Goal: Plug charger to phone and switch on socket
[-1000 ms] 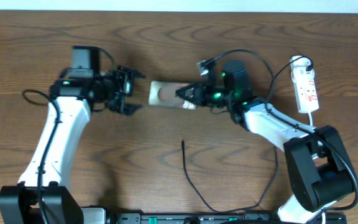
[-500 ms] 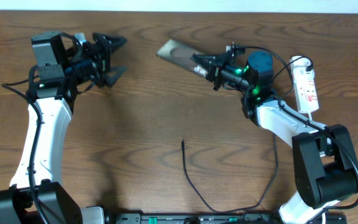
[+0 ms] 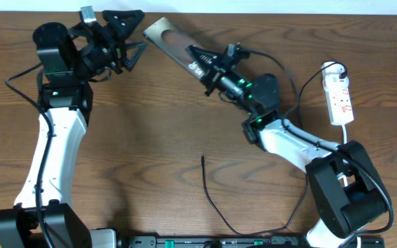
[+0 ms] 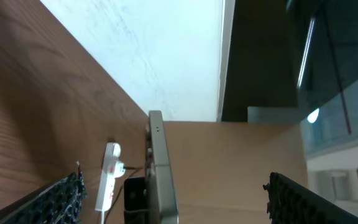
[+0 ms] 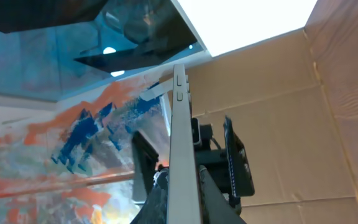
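Note:
My right gripper [image 3: 207, 66] is shut on the phone [image 3: 171, 43], a flat silver-grey slab with a brownish oval, held off the table and slanting toward the top left. In the right wrist view the phone [image 5: 180, 124] stands edge-on, clamped low down by the right gripper [image 5: 183, 208]. My left gripper [image 3: 135, 32] is open, its fingertips just beside the phone's free end without touching it. From the left wrist the phone [image 4: 157, 155] shows edge-on between the wide-spread tips of the left gripper [image 4: 173, 190]. The charger's connector tip [image 3: 203, 164] lies loose on the table. The socket [image 3: 340, 96] lies at the right.
The charger cable loops from its tip toward the table's front edge and back up on the right. The socket [image 4: 109, 175] and its white cord show beyond the phone in the left wrist view. A black arm cable arches over the right wrist.
The right arm has lifted the phone and swung it up toward the top left, tilting it. The left arm pulled back to the top left corner and its jaws spread wider.

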